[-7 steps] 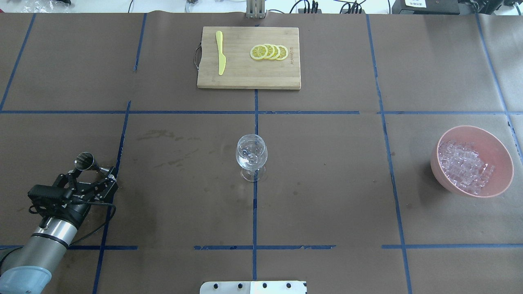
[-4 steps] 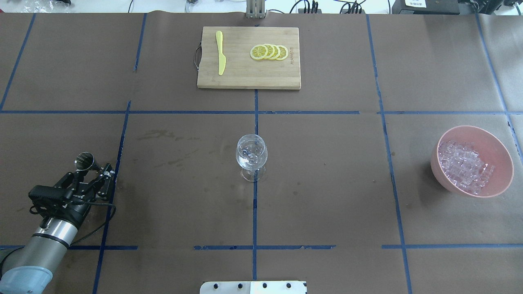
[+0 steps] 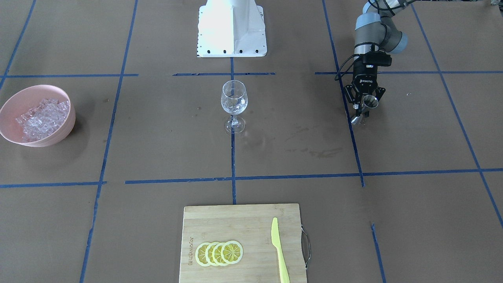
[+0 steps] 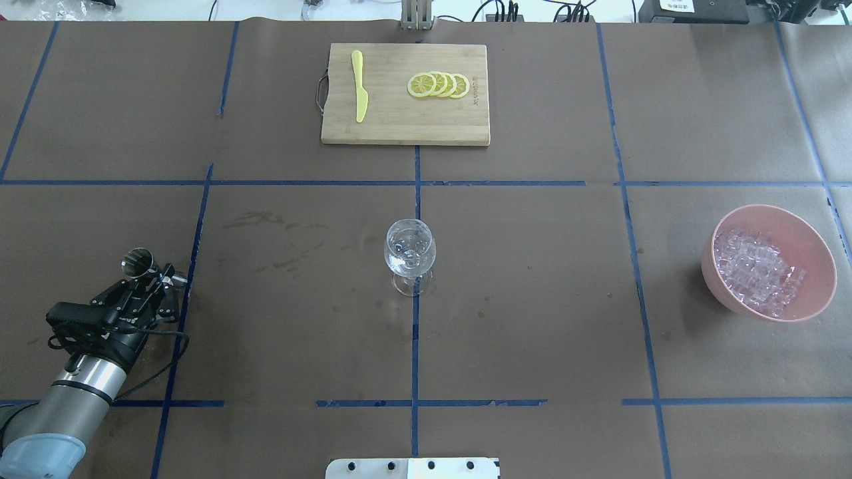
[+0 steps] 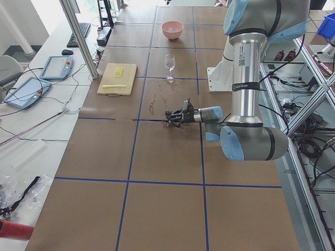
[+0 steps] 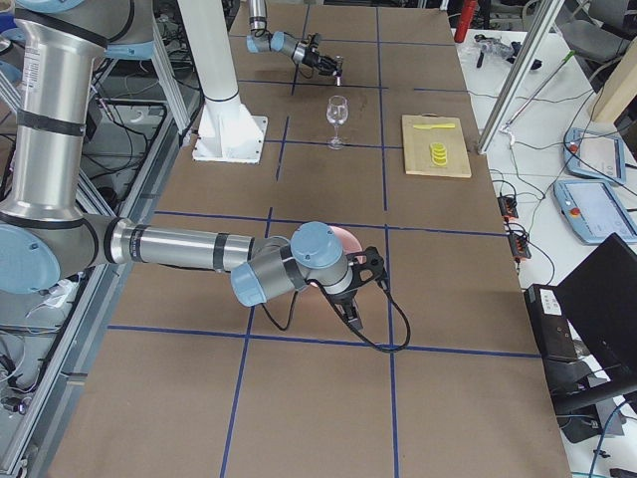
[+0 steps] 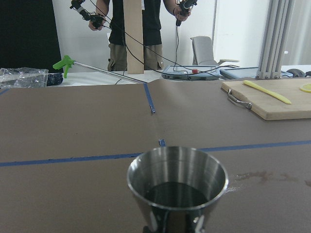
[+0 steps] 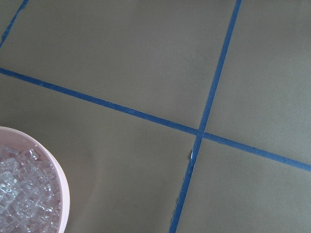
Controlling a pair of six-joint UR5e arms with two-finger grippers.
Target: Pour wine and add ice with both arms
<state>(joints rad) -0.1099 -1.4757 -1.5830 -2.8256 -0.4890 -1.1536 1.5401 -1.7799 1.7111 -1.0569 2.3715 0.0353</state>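
Got the left gripper (image 4: 162, 274) closing on the waist of a small steel jigger (image 4: 138, 261), way over on the robot's left side of the counter (image 4: 532, 299), just beside a blue tape line (image 4: 193, 246). Left arm (image 4: 73, 392) stretched in low from the near-left corner. Checked the left wrist view: jigger upright, dark liquid (image 7: 177, 195) pooled low in the cup, finger pads (image 7: 153, 222) poking in at the bottom edge. Some dark smudges (image 4: 266, 223) on the paper between jigger and wine glass (image 4: 409, 249). Found the glass standing dead centre on a tape line, well apart from both grippers.

Spotted the ice (image 4: 755, 273) heaped in a pink bowl (image 4: 802, 233) far off on the robot's right, well apart from the glass too. Only caught the right gripper (image 6: 354, 314) in the right-side view, hanging at the end of the right arm (image 6: 179, 246) near the bowl, so can't tell whether clenched or released. Right wrist view looking down on the bowl's rim with ice in the lower-left corner, plus a tape crossing.

Further back across the counter: a bamboo cutting board (image 4: 399, 123) carrying four overlapping lemon slices (image 4: 439, 85) and a yellow plastic knife (image 4: 359, 86), lying apart from each other.
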